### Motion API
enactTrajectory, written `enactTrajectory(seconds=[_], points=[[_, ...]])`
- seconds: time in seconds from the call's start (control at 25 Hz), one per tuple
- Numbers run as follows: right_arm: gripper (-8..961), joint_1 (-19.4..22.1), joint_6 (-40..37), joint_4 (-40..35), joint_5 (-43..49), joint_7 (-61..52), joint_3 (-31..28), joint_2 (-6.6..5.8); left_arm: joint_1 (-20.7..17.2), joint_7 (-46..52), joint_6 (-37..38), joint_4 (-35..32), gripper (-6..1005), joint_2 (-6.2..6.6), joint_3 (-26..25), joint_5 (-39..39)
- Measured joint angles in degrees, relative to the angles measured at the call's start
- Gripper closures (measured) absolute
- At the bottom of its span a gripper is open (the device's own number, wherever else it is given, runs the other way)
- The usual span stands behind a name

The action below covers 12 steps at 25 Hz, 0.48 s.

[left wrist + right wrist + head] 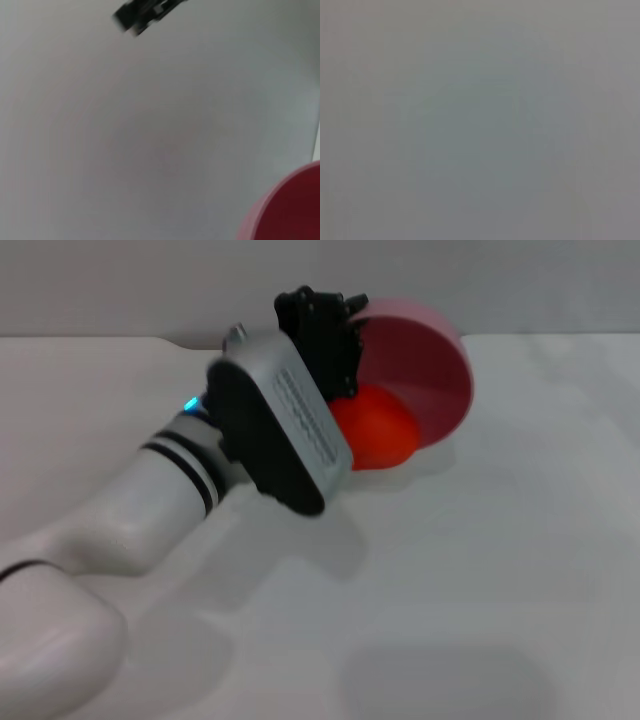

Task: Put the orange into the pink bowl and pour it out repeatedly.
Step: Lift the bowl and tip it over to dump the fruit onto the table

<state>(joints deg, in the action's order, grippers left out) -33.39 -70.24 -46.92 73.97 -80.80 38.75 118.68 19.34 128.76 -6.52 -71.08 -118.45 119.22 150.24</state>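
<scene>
Reaching left gripper (335,325) tips pink bowl (425,365) (orange (375,430) below).

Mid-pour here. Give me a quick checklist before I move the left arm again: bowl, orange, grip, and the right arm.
1. Pink bowl tipped on its side, mouth toward the camera: ok, in the head view.
2. Orange out of the bowl: cannot tell; it sits at the lower rim, touching or just clear.
3. Left gripper at the bowl's rim: ok, it is at the left edge, and it clamps the rim.
4. Table in front of the orange free for it to roll: ok.
5. Right arm out of the way: cannot tell; it shows in no view, and its wrist camera shows only flat grey.
</scene>
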Motion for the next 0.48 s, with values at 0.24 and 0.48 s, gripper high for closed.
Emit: enactTrajectory(seconds=[0.24, 0.48], points=[[461, -1.56, 0.15, 0.67, -0.04, -0.79, 3.11, -0.01, 0.10, -12.99, -17.63, 9.08, 956, -0.30, 8.37, -0.52], [462, -2.81, 0.21, 2.60, -0.06, -0.49, 3.79, -0.05, 0.07, -12.96, -20.00, 9.39, 956, -0.10, 9.40, -0.39]])
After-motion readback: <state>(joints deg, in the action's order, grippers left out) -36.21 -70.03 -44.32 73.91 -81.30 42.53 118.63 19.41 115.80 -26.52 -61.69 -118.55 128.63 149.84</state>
